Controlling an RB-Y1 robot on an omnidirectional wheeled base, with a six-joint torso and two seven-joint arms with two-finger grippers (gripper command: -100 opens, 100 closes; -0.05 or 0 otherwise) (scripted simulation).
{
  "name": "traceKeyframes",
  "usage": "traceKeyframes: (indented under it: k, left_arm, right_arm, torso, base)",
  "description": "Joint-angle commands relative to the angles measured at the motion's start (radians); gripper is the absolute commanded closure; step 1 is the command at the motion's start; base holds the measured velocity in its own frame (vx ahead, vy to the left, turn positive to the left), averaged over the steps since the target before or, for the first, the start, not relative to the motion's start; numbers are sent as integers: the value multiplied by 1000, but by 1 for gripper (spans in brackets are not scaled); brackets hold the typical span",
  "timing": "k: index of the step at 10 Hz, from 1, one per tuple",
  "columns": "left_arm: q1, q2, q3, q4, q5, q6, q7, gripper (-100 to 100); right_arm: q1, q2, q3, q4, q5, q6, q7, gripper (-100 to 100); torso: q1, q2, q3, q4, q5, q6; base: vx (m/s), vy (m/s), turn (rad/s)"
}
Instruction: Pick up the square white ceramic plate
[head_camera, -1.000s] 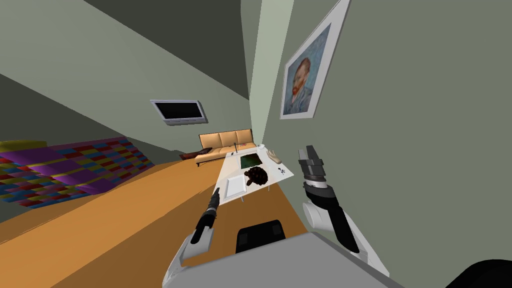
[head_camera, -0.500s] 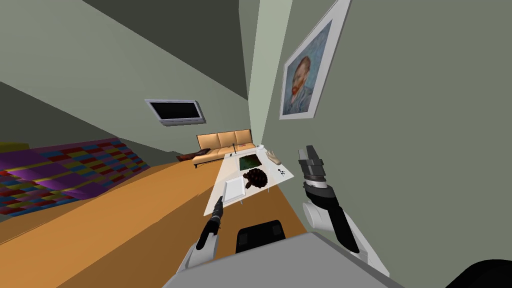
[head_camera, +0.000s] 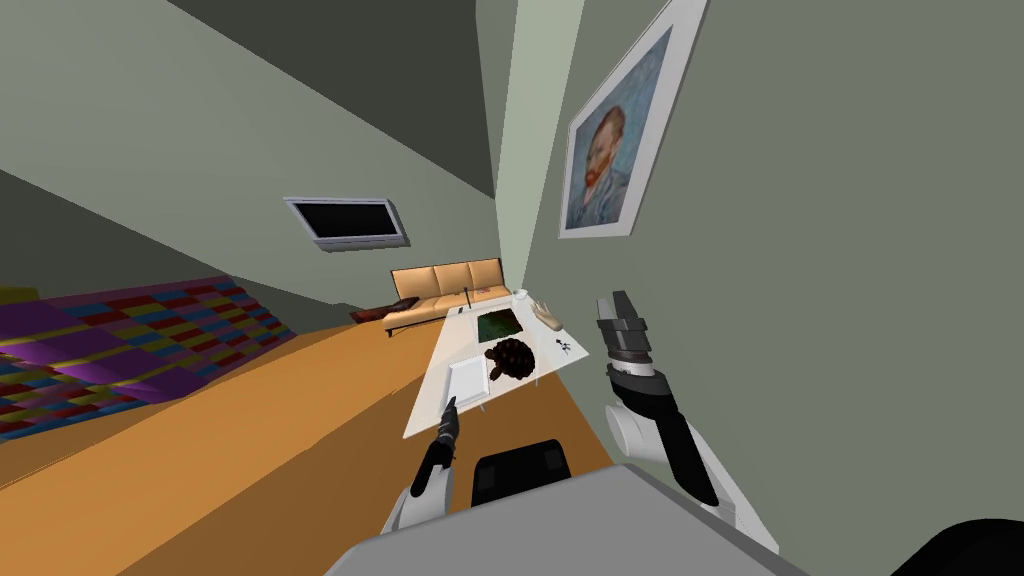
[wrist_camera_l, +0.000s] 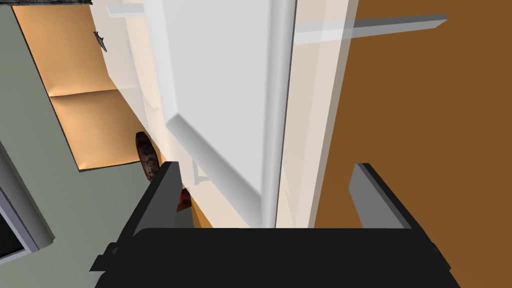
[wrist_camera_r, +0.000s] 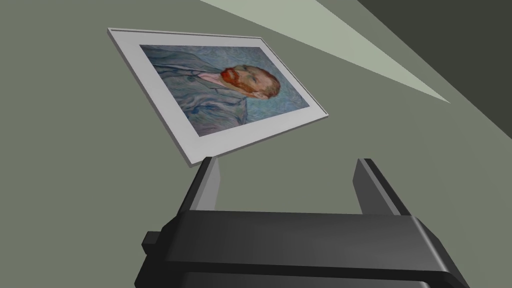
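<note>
The square white plate (wrist_camera_l: 220, 90) lies flat at the near end of a long pale desk (wrist_camera_l: 320, 100), close to that desk's near edge, and its raised rim shows plainly in the left wrist view. The left claw (wrist_camera_l: 266, 167) is held low at the same edge with its fingers (wrist_camera_l: 167, 190) spread wide. One corner of the plate and the edge of the desk sit in the gap between them, and as far as I can see neither finger touches the plate. In the head view a dark brown lumpy thing (head_camera: 511, 357) sits just beside the plate on its right side. Farther along the desk are a dark green mat (head_camera: 498, 325) and a pale hand-shaped thing (head_camera: 547, 313) near the far corner. A tan sofa (head_camera: 447, 285) stands beyond the desk's far end, and the floor (head_camera: 300, 430) beneath is orange-brown. The right claw (wrist_camera_r: 286, 162) is raised well apart from the desk, close to the wall on my right — its two fingers also stand apart with nothing between them.
</note>
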Motion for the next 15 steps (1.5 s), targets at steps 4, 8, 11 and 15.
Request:
traceKeyframes:
  k: [4, 8, 11, 15]
  left_arm:
    - [-10, -1, 3, 49, 2, -40, -3, -100]
    - [-13, 0, 3, 71, 3, -58, -3, 100]
    - [-1, -3, 2, 82, 3, -49, -2, 100]
    - [-10, -1, 3, 49, 2, -40, -3, 100]
  right_arm:
    - [0, 0, 0, 0, 0, 0, 0, 0]
    - [0, 0, 0, 0, 0, 0, 0, 0]
    - [0, 0, 0, 0, 0, 0, 0, 0]
    - [0, 0, 0, 0, 0, 0, 0, 0]
  torso:
    - [1, -1, 0, 0, 0, 0]
    - [1, -2, -1, 0, 0, 0]
    - [1, -2, 3, 8, -4, 3]
    - [2, -3, 4, 11, -6, 3]
  base:
    - [35, 4, 2]
    - [47, 5, 5]
    - [-9, -4, 6]
    - [-22, -2, -8]
